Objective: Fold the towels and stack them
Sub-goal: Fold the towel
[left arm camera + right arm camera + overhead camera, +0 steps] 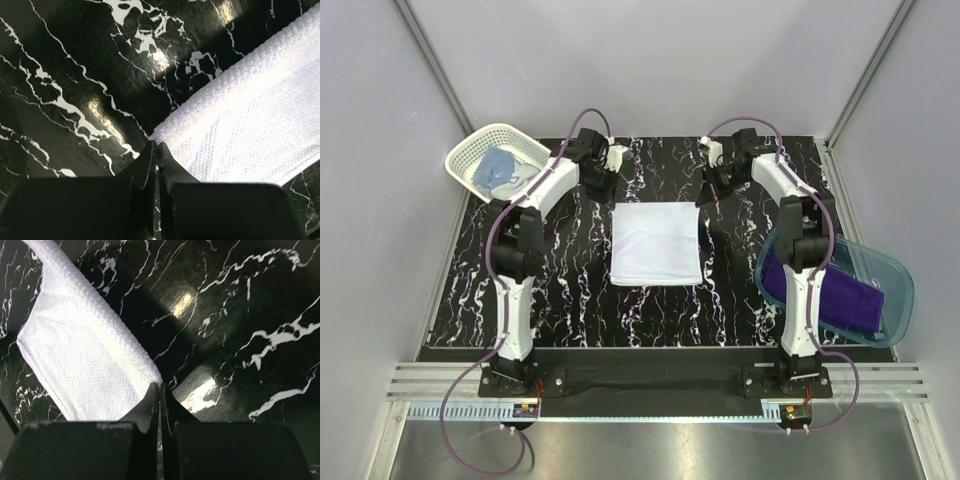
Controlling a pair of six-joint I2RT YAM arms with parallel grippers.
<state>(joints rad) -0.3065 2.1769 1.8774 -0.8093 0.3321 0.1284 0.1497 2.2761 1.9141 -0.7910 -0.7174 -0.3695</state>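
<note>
In the top view, the white square cloth towel (657, 243) lay at the centre of the black marbled table (570, 275), its far edge held up by both grippers. The left gripper (602, 183) stood at its far-left corner and the right gripper (712, 190) at its far-right corner. The light blue towel (498, 172) sat bunched in the white lattice plastic basket (470, 150) at far left, and the deep purple towel (830, 300) lay in the translucent blue plastic tub (895, 275) at right. In the left wrist view, the left gripper (157, 147) was clenched at the corner of the white towel (250, 125), with the cloth pinched between the fingertips. In the right wrist view, the right gripper (160, 388) was likewise clenched on the towel's far-right corner. Judged step: folding the white towel. The next move called for keeping both jaws shut on the far corners and drawing them towards the near edge.
</note>
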